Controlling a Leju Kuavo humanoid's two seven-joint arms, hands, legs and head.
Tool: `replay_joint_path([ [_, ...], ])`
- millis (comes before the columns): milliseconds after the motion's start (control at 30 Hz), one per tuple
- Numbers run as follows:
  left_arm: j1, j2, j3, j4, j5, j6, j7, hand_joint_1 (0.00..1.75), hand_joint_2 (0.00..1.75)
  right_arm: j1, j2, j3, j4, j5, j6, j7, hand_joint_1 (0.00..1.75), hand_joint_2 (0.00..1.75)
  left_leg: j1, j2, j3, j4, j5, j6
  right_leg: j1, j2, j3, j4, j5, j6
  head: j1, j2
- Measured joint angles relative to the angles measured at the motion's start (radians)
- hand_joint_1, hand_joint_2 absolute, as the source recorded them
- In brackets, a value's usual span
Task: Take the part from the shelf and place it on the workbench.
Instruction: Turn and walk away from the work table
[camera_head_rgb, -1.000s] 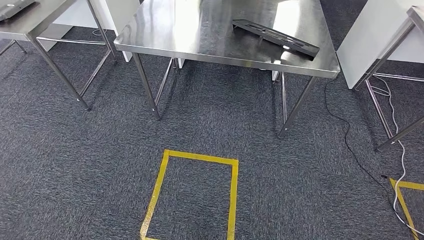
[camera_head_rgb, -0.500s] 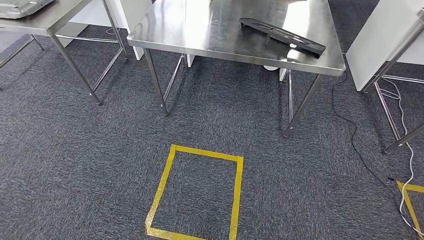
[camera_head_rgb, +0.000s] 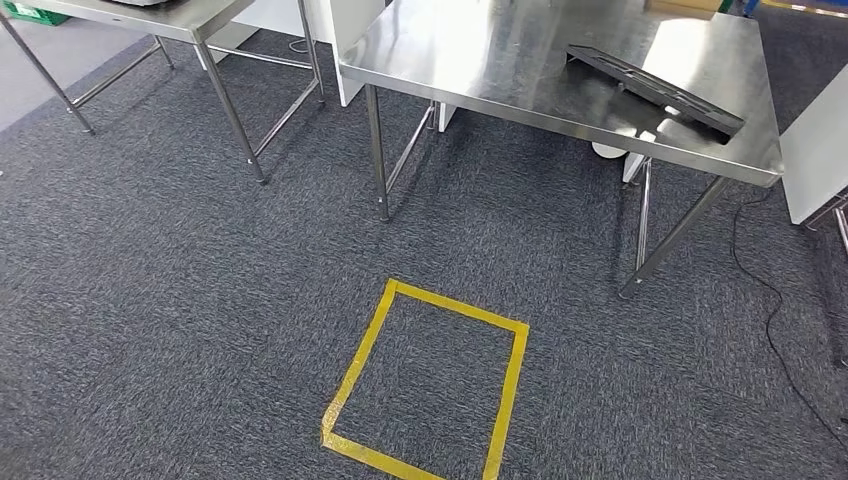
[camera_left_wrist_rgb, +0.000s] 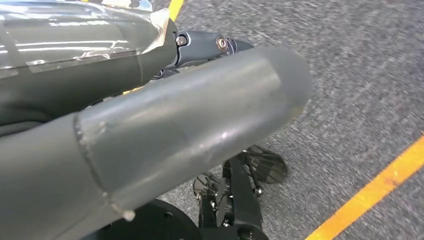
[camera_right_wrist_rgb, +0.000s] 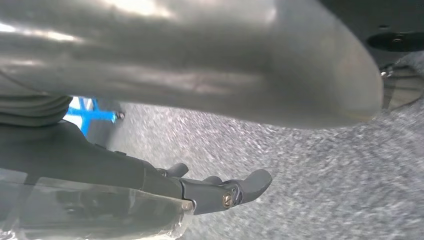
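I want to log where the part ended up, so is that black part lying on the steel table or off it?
On it. The black part lies on the steel table, near its right edge, one end slightly raised.

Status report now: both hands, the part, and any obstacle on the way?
Left hand and right hand hang empty over grey carpet. Flat black slotted part lies on the steel workbench. Yellow tape square on floor ahead, no obstacle.

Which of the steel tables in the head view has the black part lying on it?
The large shiny steel workbench straight ahead; the long flat black part lies near its right edge. The smaller steel table at upper left carries no such part.
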Motion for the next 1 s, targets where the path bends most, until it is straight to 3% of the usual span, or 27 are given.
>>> replay_joint_path([
  [33, 0.0, 0.0, 0.0, 0.0, 0.0, -0.001, 0.008, 0.0, 0.0, -0.001, -0.001, 0.0, 0.0, 0.002, 0.003, 0.0, 0.0, 0.0, 0.001, -0.01, -0.005, 0.0, 0.004, -0.006, 0.002, 0.007, 0.005, -0.011, 0.001, -0.004, 0.0, 0.0],
  [100, -0.001, 0.0, 0.0, 0.0, 0.004, 0.005, 0.035, 0.0, 0.0, -0.004, -0.001, 0.0, 0.0, 0.007, 0.013, -0.001, 0.0, 0.0, 0.003, -0.022, -0.015, 0.003, 0.009, -0.019, -0.002, -0.012, 0.007, -0.014, 0.007, -0.011, -0.001, 0.0],
  [167, -0.007, 0.0, 0.0, 0.0, 0.015, 0.023, 0.071, 0.0, 0.0, -0.007, -0.002, 0.0, 0.0, 0.013, 0.028, -0.003, 0.0, 0.0, 0.002, 0.013, -0.035, 0.041, -0.018, -0.029, -0.012, -0.037, 0.007, -0.02, 0.015, -0.025, -0.004, 0.0],
  [233, -0.02, 0.0, 0.001, 0.0, 0.025, 0.04, 0.094, 0.0, 0.0, -0.01, -0.003, 0.0, 0.0, 0.018, 0.046, -0.004, 0.0, 0.0, 0.004, 0.06, -0.086, 0.154, -0.085, -0.037, -0.012, -0.068, 0.005, -0.022, 0.017, -0.033, -0.006, 0.0],
  [300, -0.03, -0.001, 0.001, 0.0, 0.031, 0.049, 0.101, 0.0, 0.0, -0.012, -0.003, 0.001, 0.0, 0.02, 0.06, -0.004, 0.0, 0.0, 0.008, 0.074, -0.139, 0.274, -0.132, -0.046, -0.009, -0.101, 0.003, -0.021, 0.017, -0.034, -0.006, 0.0],
  [333, -0.031, -0.001, 0.001, 0.0, 0.032, 0.051, 0.102, 0.0, 0.0, -0.013, -0.004, 0.001, 0.0, 0.02, 0.065, -0.004, 0.0, 0.0, 0.011, 0.078, -0.143, 0.29, -0.13, -0.051, -0.009, -0.116, 0.002, -0.02, 0.017, -0.035, -0.007, 0.0],
  [367, -0.032, -0.002, 0.002, 0.0, 0.032, 0.052, 0.103, 0.0, 0.0, -0.016, -0.003, 0.001, 0.0, 0.021, 0.068, -0.004, 0.0, 0.0, 0.015, 0.085, -0.126, 0.265, -0.109, -0.054, -0.009, -0.128, 0.001, -0.019, 0.017, -0.034, -0.007, 0.0],
  [433, -0.034, -0.003, 0.002, 0.0, 0.033, 0.054, 0.104, 0.0, 0.0, -0.022, -0.003, 0.001, 0.0, 0.021, 0.071, -0.004, 0.0, 0.0, 0.02, 0.12, -0.049, 0.129, -0.052, -0.059, -0.008, -0.147, 0.001, -0.012, 0.013, -0.029, -0.007, 0.0],
  [500, -0.039, -0.006, 0.002, 0.0, 0.033, 0.053, 0.104, 0.0, 0.0, -0.026, -0.004, 0.001, 0.0, 0.021, 0.072, -0.004, 0.0, 0.0, 0.019, 0.148, 0.001, 0.033, -0.025, -0.051, -0.001, -0.163, -0.003, -0.004, 0.007, -0.018, -0.006, 0.0],
  [533, -0.041, -0.007, 0.003, 0.001, 0.033, 0.053, 0.104, 0.0, 0.0, -0.028, -0.005, 0.001, 0.0, 0.021, 0.072, -0.004, 0.0, 0.0, 0.015, 0.15, 0.004, 0.022, -0.026, -0.044, 0.004, -0.17, -0.004, -0.002, 0.006, -0.013, -0.004, 0.0],
  [600, -0.041, -0.008, 0.003, 0.001, 0.033, 0.053, 0.104, 0.0, 0.0, -0.031, -0.006, 0.001, 0.0, 0.021, 0.072, -0.004, 0.0, 0.0, 0.01, 0.129, -0.002, 0.018, -0.018, -0.025, 0.006, -0.182, -0.003, -0.003, 0.006, -0.003, -0.003, 0.0],
  [633, -0.041, -0.008, 0.003, 0.001, 0.033, 0.053, 0.104, 0.0, 0.0, -0.032, -0.006, 0.001, 0.0, 0.022, 0.072, -0.004, 0.0, 0.0, 0.009, 0.12, -0.005, 0.014, -0.012, -0.016, 0.003, -0.175, -0.007, 0.005, 0.0, 0.002, -0.002, 0.0],
  [700, -0.043, -0.009, 0.004, 0.001, 0.033, 0.054, 0.104, 0.0, 0.0, -0.032, -0.005, 0.001, 0.0, 0.022, 0.072, -0.004, 0.0, 0.0, 0.011, 0.1, -0.01, 0.008, 0.0, 0.003, -0.004, -0.132, -0.039, 0.074, -0.043, 0.003, 0.001, 0.0],
  [767, -0.044, -0.009, 0.004, 0.0, 0.034, 0.054, 0.104, 0.0, 0.0, -0.03, -0.005, 0.002, 0.0, 0.023, 0.073, -0.004, 0.0, 0.0, 0.01, 0.077, -0.019, 0.008, 0.007, 0.011, -0.006, -0.091, -0.1, 0.209, -0.105, -0.001, 0.004, 0.0],
  [833, -0.042, -0.01, 0.005, 0.001, 0.038, 0.054, 0.104, 0.0, 0.0, -0.028, -0.005, 0.003, 0.0, 0.028, 0.077, -0.003, 0.0, 0.0, 0.008, 0.049, -0.026, 0.008, 0.012, 0.013, -0.006, -0.081, -0.138, 0.294, -0.13, 0.005, 0.004, 0.0],
  [867, -0.042, -0.01, 0.005, 0.001, 0.041, 0.054, 0.105, 0.0, 0.0, -0.029, -0.005, 0.004, 0.0, 0.031, 0.081, -0.002, 0.0, 0.0, 0.007, 0.034, -0.027, 0.008, 0.014, 0.011, -0.006, -0.077, -0.128, 0.278, -0.116, 0.011, 0.004, 0.0],
  [933, -0.042, -0.011, 0.005, 0.001, 0.045, 0.056, 0.109, 0.0, 0.0, -0.033, -0.005, 0.007, 0.0, 0.039, 0.095, -0.001, 0.0, 0.0, 0.007, 0.006, -0.029, 0.009, 0.02, 0.005, -0.007, -0.051, -0.062, 0.145, -0.058, 0.022, 0.004, 0.0],
  [1000, -0.043, -0.014, 0.005, 0.001, 0.049, 0.061, 0.115, 0.0, 0.0, -0.038, -0.005, 0.012, 0.0, 0.05, 0.11, 0.001, 0.0, 0.0, 0.004, -0.017, -0.032, 0.011, 0.025, -0.004, -0.009, -0.011, -0.009, 0.026, -0.017, 0.019, 0.004, 0.0],
])
